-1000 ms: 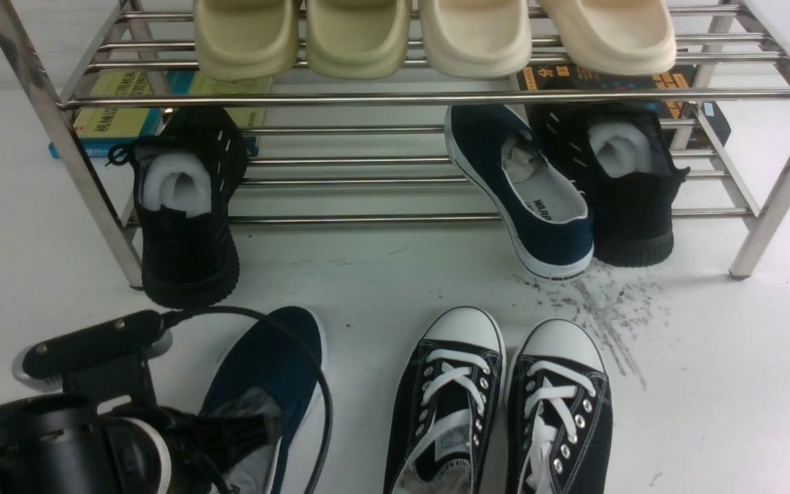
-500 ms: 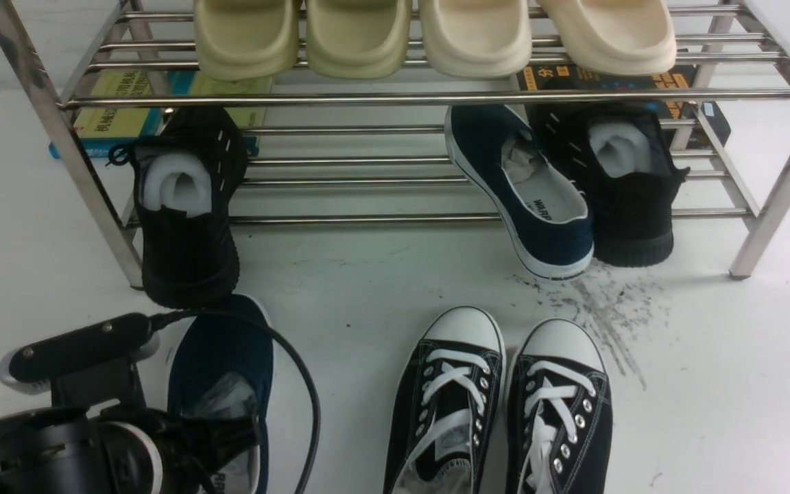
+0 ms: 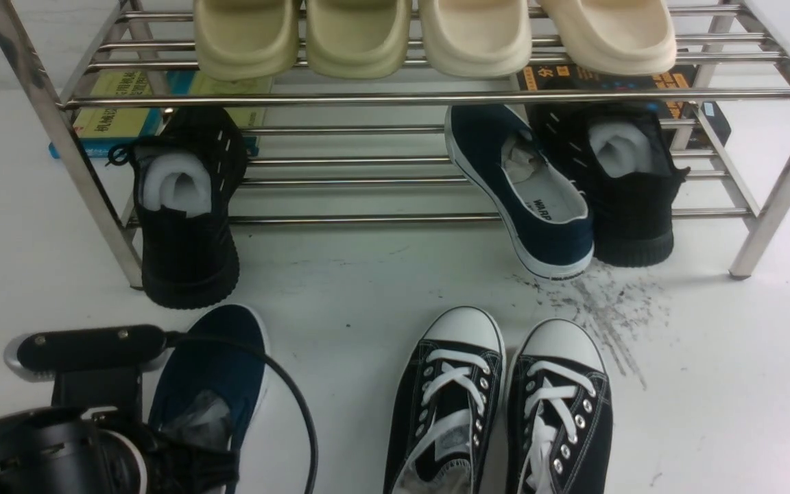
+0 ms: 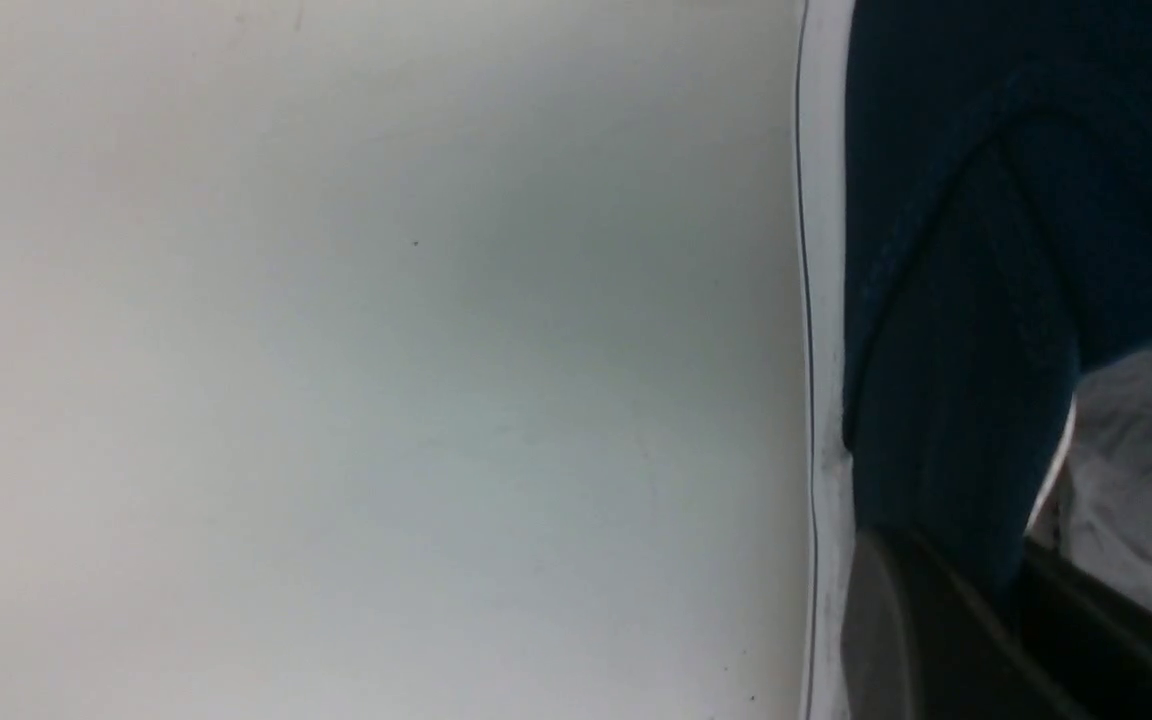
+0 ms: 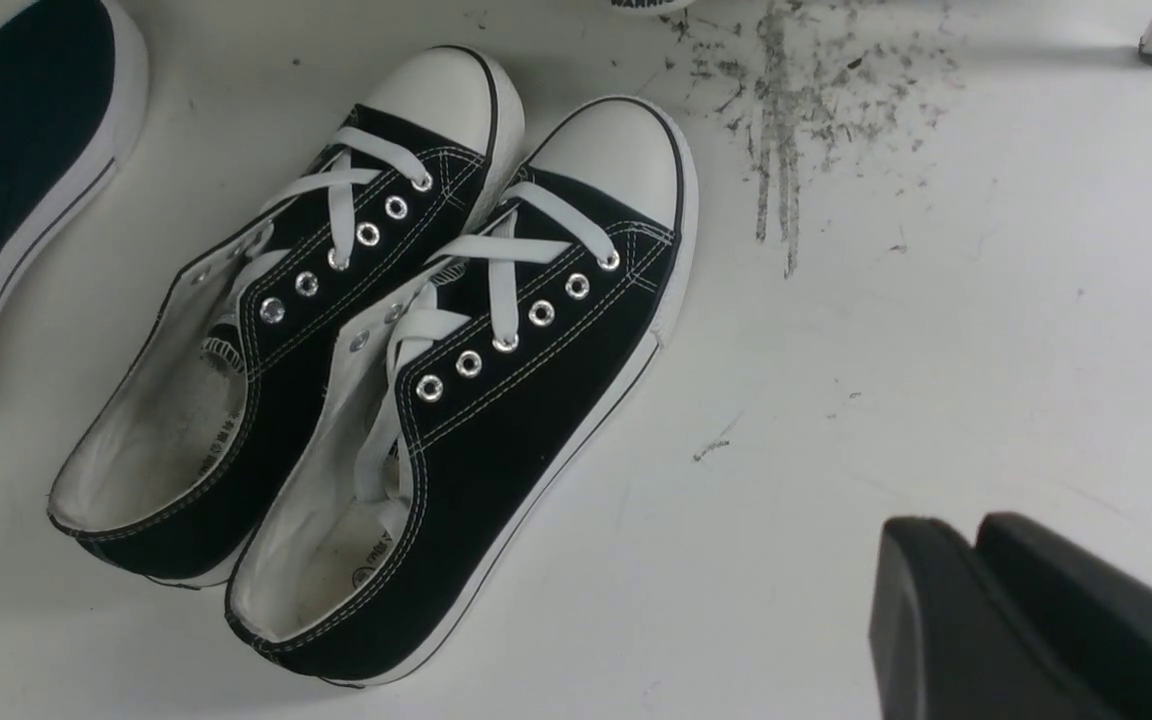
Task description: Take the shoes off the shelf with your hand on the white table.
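Observation:
One navy shoe lies on the white table at the near left, toe towards the shelf. My left gripper is shut on its side wall near the opening; in the left wrist view the fingers pinch the navy canvas, one outside and one inside against the paper stuffing. The other navy shoe rests tilted on the lower tier, heel overhanging the table. My right gripper hovers over bare table with its fingers together and nothing between them. It does not show in the front view.
A pair of black lace-up sneakers stands on the table beside the held shoe. Two black knit sneakers sit on the lower tier, cream slippers on the upper. Dark scuff marks lie ahead of the right shelf leg.
My left gripper has dragged the navy shoe leftwards and slightly nearer on the table, turning its toe to point more straight at the shelf. Everything else is unmoved.

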